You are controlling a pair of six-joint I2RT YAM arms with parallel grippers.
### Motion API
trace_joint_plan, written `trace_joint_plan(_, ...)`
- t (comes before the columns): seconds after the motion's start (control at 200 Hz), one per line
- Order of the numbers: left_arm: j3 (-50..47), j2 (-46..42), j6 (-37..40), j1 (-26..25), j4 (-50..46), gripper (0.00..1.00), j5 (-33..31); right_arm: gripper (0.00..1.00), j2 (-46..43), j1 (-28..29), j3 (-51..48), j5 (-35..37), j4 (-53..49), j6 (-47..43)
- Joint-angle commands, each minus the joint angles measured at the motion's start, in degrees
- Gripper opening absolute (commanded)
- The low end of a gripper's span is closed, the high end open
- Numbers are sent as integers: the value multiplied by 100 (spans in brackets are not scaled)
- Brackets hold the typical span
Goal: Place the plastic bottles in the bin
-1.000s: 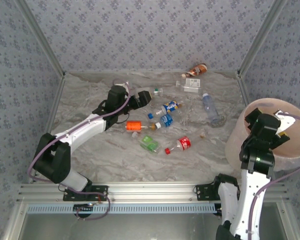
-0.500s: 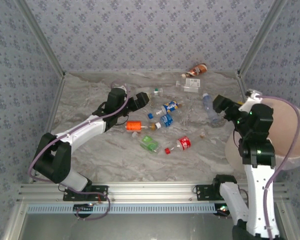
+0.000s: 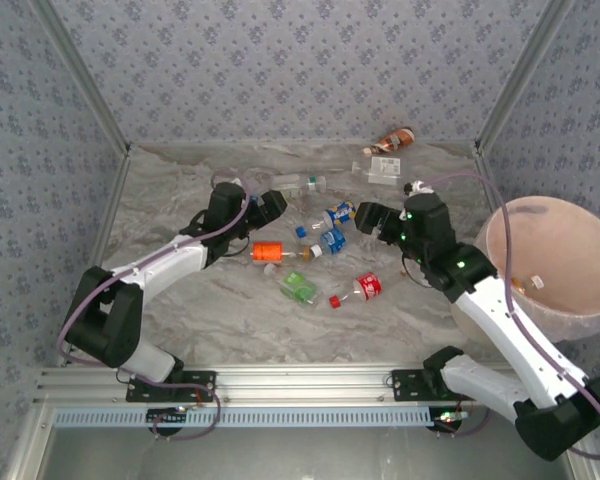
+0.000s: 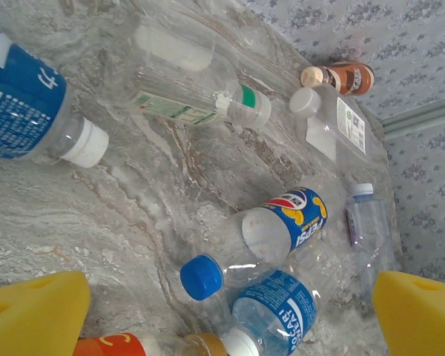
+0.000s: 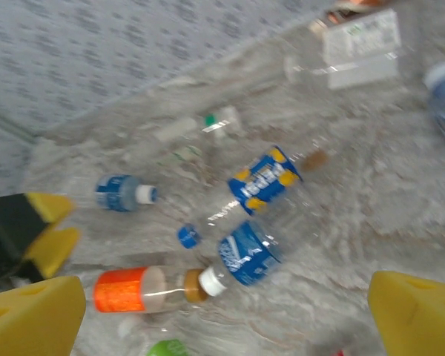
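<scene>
The marbled tabletop carries the bin, a big pinkish-beige bucket, and everything else sits to the left of it. The right arm stretches past the near-left side of the bin, and the left arm lies farther out from the bin on the same side. The right fingers stand wide apart and hold nothing, above the bottles nearest the bin; the left fingers are just as wide and empty, on the far side of that cluster from the bin. The plastic bottles lie loose on the tabletop, all left of the bin: a clear bottle closest, then a red-labelled bottle, a blue-and-yellow bottle, a blue-labelled bottle, a green bottle and an orange-labelled bottle farthest off. A brown bottle rests by the back wall, beyond the bin's far-left side.
</scene>
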Motion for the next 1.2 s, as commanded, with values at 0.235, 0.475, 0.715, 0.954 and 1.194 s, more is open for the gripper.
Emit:
trace_joint_plan(0.235,-51,-83,117,273,164,98,651,100,1140,69,-302,1369,-1291,3329)
trace_joint_plan(0.475,62,-91,371,276,-183,98,631,99,2068,-30,-400,1479,-1562,4482)
trace_joint_plan(0.715,101,-190,539,329,-470,98,425,96,2536,-246,-730,1248,-977,4743)
trace_joint_plan(0.954,90,-191,523,349,-546,98,340,89,3046,-355,-835,892,-165,4658)
trace_joint_plan(1.194,95,-156,483,368,-603,98,311,84,3534,-364,-1045,870,821,4418)
